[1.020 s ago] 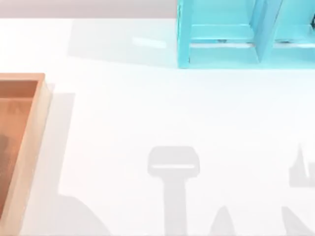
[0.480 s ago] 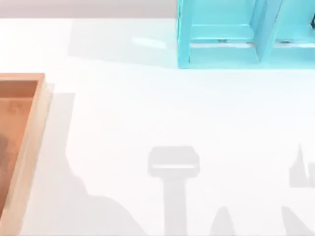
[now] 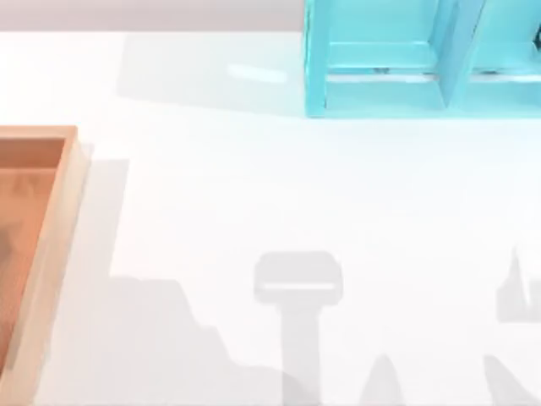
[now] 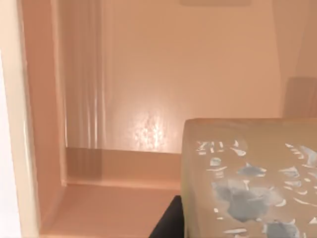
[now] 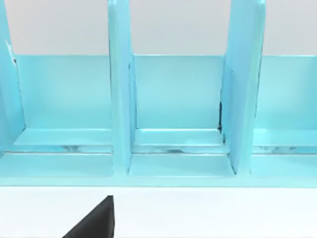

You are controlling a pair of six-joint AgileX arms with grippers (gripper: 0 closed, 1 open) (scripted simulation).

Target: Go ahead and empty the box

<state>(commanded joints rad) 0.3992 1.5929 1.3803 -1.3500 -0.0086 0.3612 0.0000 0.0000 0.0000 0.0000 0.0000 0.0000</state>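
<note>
Box (image 3: 51, 254) sits at the left edge of the table (image 3: 254, 194) in the top view, cut off by that edge; pale wood rim, orange-brown floor. Turquoise shelf unit (image 3: 423, 59) stands at the far side of the table, right of centre, well apart from the box. Grey shadows of the arms fall across the near part of the table.

Left wrist view looks down into the box (image 4: 148, 99): orange-brown floor, an inner corner and a pale rim wall at one side. A tan block (image 4: 247, 183) with patchy white-grey marks on its face is close to the camera, over the box floor. A dark bit of the left pincer (image 4: 171, 223) shows just beside the block; cannot tell whether that pincer is open, closed or gripping the block.

Right wrist view faces the shelf unit (image 5: 173, 114), upright dividers splitting it into compartments, white table in front. One dark fingertip (image 5: 96, 220) of the right pincer pokes in above the table; its state cannot be told.
</note>
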